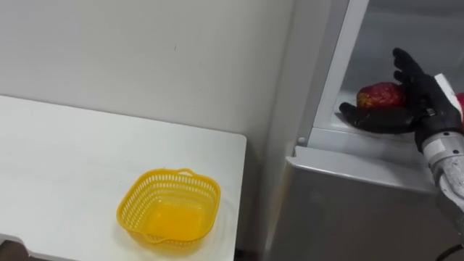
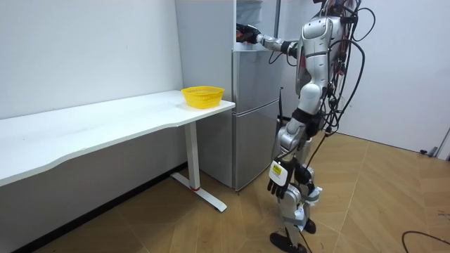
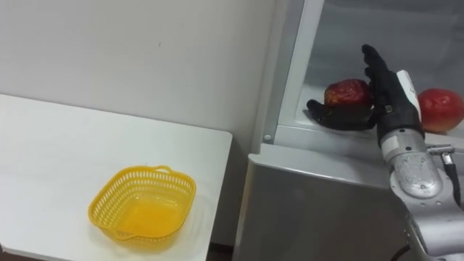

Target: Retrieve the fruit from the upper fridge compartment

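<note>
— Where is the fruit?

— A round, dark red fruit with a mottled skin [image 3: 346, 92] sits on the floor of the upper compartment of the tall grey metal fridge [image 3: 319, 210], near its front edge. The compartment stands open.

— And the hand on it?

— The black right hand [image 3: 391, 101] is inside the compartment, spread around the fruit: the thumb lies low along the fruit's front and the straight fingers stand up at its right side. Nothing is curled round it, so the hand is open, not gripping. Whether the palm touches the skin I cannot tell.

— Anything else in there?

— A second round red fruit [image 3: 440, 109] rests just beyond the back of the hand, further right on the same floor.

— Outside the fridge?

— A yellow perforated plastic basket [image 3: 177, 177] stands empty on the white tabletop [image 3: 58, 145], near the table end that is just beside the fridge.

— The robot itself?

— In the room view it stands upright facing the fridge, right arm stretched out to the top compartment. The left hand [image 2: 277, 174] hangs low at its side, open.
</note>
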`<state>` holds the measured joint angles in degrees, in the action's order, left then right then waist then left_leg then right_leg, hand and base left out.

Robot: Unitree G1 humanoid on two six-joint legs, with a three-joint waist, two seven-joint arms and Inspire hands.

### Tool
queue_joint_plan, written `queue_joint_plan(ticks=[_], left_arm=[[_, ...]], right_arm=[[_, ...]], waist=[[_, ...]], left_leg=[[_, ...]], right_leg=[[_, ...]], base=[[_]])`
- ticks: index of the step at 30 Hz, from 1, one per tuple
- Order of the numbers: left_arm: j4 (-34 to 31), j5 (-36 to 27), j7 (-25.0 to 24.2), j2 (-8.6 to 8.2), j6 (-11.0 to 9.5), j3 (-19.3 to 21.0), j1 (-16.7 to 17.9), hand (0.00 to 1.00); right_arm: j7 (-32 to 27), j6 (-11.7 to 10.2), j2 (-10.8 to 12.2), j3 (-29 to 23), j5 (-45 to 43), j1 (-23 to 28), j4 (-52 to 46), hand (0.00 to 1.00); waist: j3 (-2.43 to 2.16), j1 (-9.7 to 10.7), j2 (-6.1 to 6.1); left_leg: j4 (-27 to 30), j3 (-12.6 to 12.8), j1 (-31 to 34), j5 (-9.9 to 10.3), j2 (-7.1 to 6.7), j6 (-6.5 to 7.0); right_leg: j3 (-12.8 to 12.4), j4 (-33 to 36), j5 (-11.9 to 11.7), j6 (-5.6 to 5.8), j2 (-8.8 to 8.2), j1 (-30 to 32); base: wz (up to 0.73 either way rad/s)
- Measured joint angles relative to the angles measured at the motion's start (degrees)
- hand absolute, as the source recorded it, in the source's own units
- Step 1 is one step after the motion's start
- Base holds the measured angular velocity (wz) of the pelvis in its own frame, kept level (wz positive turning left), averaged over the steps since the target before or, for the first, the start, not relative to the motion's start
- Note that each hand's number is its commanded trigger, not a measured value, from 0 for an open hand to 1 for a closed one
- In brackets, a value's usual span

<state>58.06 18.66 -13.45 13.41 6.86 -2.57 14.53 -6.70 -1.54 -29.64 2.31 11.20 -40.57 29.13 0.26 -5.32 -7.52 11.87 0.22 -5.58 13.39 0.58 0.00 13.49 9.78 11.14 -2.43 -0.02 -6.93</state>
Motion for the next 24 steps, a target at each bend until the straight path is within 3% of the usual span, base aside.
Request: queue_joint_plan(ticks=[1,2,24], left_arm=[[-0.2,0.0,0.0,0.06,0.1,0.0,0.0,0.00],[-0.3,0.0,-0.1,0.16,0.3,0.0,0.0,0.00],[-0.7,0.0,-0.4,0.87,0.7,0.0,-0.5,0.00]], right_arm=[[0.2,0.0,-0.3,0.2,0.1,0.0,0.0,0.88],[0.6,0.2,-0.6,0.5,0.3,-0.1,0.0,1.00],[3.6,1.0,-1.6,1.0,0.2,-0.4,0.1,1.00]], waist=[[0.01,0.0,0.02],[0.02,0.0,0.04],[-0.02,-1.0,-0.59]], left_leg=[[0.0,-0.1,0.0,0.0,0.00,0.00],[0.0,-0.1,0.0,0.0,0.00,0.00],[0.5,-0.6,0.2,0.0,-0.04,-0.03]], right_leg=[[0.1,0.0,0.0,0.00,0.00,0.0],[0.1,0.0,0.0,0.00,-0.01,0.0],[0.7,0.0,0.0,0.00,0.00,-0.2]], base=[[0.05],[0.00],[0.00]])
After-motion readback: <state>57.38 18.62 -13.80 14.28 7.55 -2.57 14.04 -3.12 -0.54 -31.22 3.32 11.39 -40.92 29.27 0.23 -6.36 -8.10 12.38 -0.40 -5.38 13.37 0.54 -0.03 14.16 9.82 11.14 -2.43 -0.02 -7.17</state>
